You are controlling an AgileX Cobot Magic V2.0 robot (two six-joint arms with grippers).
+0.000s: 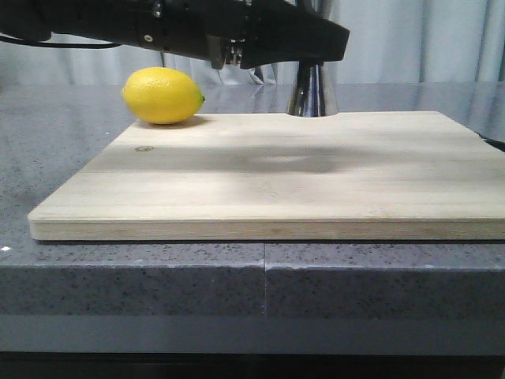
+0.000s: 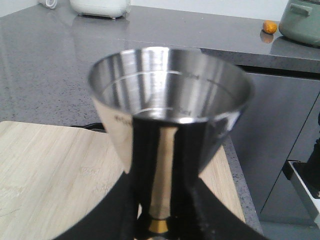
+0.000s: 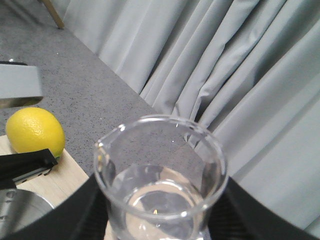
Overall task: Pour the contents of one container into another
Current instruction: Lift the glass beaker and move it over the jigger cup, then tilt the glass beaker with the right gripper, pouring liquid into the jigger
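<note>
- Polished steel jigger — hourglass cone, gold band at the waist — is held in the air above the pale wooden board, clamped in the left pincer.
- Clear glass beaker with a pouring lip sits upright, gripped by the right pincer; whether there's liquid inside, I can't tell.
- Smooth yellow lemon rests at the board's far left corner, speckled grey tabletop around it.

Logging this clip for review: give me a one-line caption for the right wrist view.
Right gripper holds the clear glass beaker upright, lemon beyond on the wooden board.
</note>
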